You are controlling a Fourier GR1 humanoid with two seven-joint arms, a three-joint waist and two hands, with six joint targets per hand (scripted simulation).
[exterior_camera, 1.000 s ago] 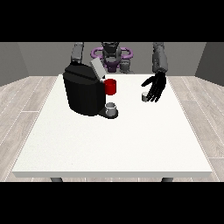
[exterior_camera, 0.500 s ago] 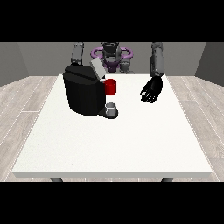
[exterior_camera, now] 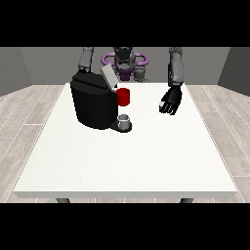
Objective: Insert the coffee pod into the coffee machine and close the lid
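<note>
1. The coffee machine [exterior_camera: 95,105], a bulky black block, stands on the white table [exterior_camera: 127,161] toward the far edge and at the view's left half; everything below is placed against it.
2. Its grey lid [exterior_camera: 108,75] is raised, tilted up and back from the machine's top on the side nearer the table's middle.
3. A red piece [exterior_camera: 124,96] shows at the machine's upper front corner, just below the raised lid and touching the black body.
4. A small grey cup [exterior_camera: 125,119] sits on the machine's base, straight under the red piece.
5. The hand at the view's right [exterior_camera: 171,101] hangs over the table well to the right of the machine, about level with the red piece and apart from it.
6. Its fingers [exterior_camera: 166,108] point downward and curl inward somewhat; they are closed on the coffee pod.
7. The coffee pod shows only as a small pale edge at the bottom of that hand, between its curled fingers.
8. The arm at the view's left [exterior_camera: 86,59] drops behind the machine, which hides its hand.
</note>
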